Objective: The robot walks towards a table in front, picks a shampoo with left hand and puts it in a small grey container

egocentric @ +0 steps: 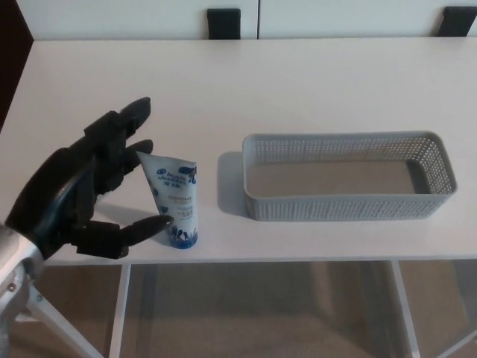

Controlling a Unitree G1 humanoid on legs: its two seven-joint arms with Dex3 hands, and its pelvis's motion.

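Note:
A white and blue shampoo tube (174, 198) stands on its cap near the table's front edge. My left hand (89, 183) is just to its left, open, with the fingers (123, 127) spread behind the tube and the thumb (138, 230) reaching toward its lower part. The fingers look close to the tube but are not closed on it. The small grey perforated container (348, 207) lies empty to the right of the tube. My right hand does not show.
The white table (246, 82) stretches back to a white wall. Two dark blocks show at its far edge. The front edge runs just below the tube, with floor visible underneath.

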